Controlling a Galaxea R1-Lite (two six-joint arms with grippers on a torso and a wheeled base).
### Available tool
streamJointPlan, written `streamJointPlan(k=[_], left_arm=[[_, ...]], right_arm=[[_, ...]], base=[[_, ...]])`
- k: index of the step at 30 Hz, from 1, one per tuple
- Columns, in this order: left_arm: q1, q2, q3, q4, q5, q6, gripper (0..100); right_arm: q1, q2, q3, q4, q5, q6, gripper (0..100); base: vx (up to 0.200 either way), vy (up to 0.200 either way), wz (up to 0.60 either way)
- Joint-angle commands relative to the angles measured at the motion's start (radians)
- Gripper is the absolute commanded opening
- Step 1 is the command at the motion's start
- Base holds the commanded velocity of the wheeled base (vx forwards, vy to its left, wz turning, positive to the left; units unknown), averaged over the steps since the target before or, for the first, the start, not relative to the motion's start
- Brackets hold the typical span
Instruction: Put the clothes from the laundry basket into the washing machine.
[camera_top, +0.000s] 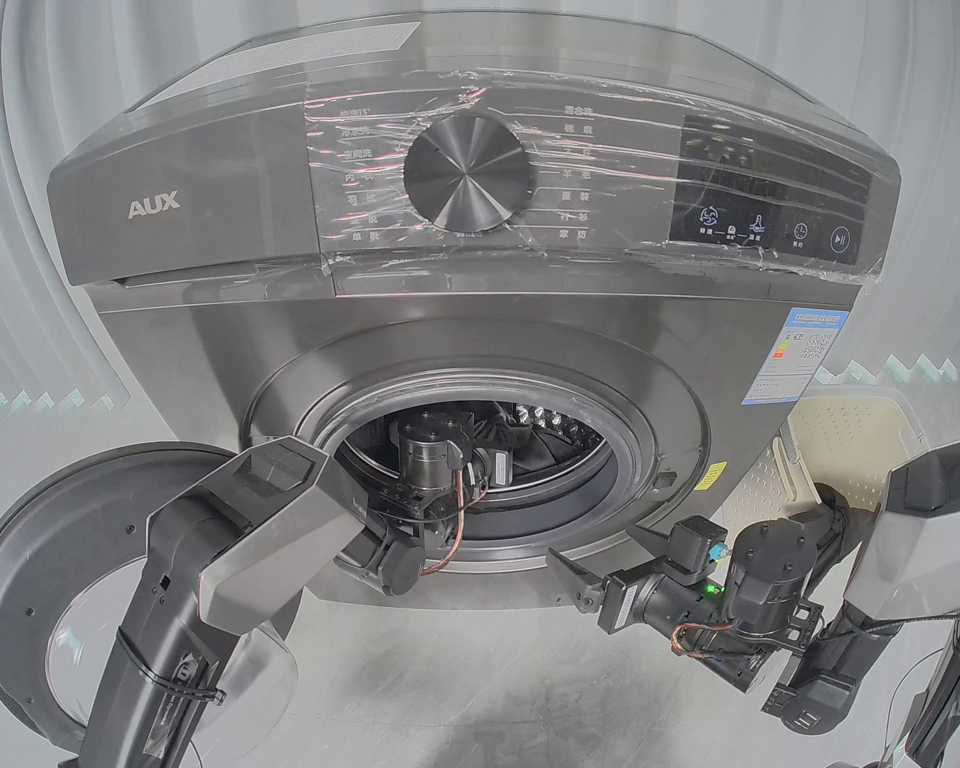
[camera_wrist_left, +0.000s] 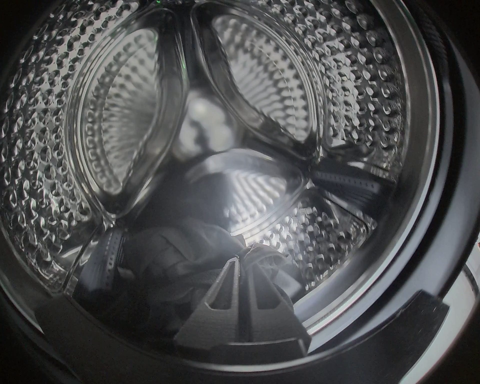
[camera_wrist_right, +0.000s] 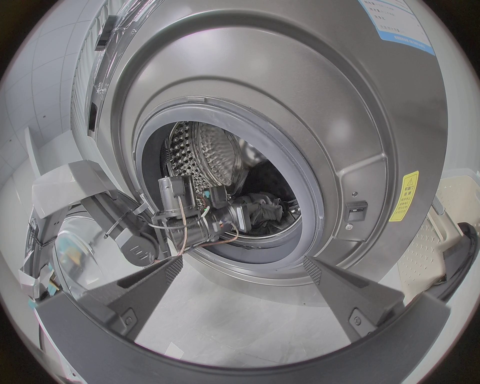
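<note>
The grey washing machine (camera_top: 560, 330) stands in front of me with its round door (camera_top: 60, 560) swung open to the left. My left arm reaches through the opening into the steel drum (camera_wrist_left: 350, 75). Down low in the drum, my left gripper (camera_wrist_left: 239, 265) is shut with its tips in a bunched dark garment (camera_wrist_left: 190, 250), which rests on the drum floor. The same dark cloth (camera_wrist_right: 262, 210) sits just past the left wrist in the right wrist view. My right gripper (camera_top: 600, 565) hangs open with nothing in it, low in front of the machine, right of the opening. The cream laundry basket (camera_top: 850, 440) stands to the machine's right.
The open door takes up the floor space at the lower left. Pale floor (camera_top: 480, 690) lies in front of the machine. The basket's perforated wall (camera_wrist_right: 440, 225) sits close beside the right arm. A light curtain hangs behind the machine.
</note>
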Motion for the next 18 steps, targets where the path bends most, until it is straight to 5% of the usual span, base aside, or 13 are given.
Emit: streamJointPlan(k=[1, 13, 14, 18], left_arm=[[0.024, 0.073, -0.111, -0.023, 0.014, -0.001, 0], [0.049, 0.108, -0.190, -0.026, 0.021, 0.001, 0], [0.049, 0.108, -0.187, -0.026, 0.021, 0.002, 100], [0.043, 0.102, -0.181, -0.026, 0.021, -0.004, 100]], right_arm=[[0.001, 0.001, 0.000, -0.001, -0.001, 0.000, 100], [-0.003, 0.006, 0.000, -0.001, 0.000, 0.004, 100], [-0.003, 0.006, 0.000, -0.001, 0.000, 0.004, 100], [-0.003, 0.006, 0.000, -0.001, 0.000, 0.004, 100]], base=[[0.000, 0.000, 0.00], [0.000, 0.000, 0.00], [0.000, 0.000, 0.00], [0.000, 0.000, 0.00]])
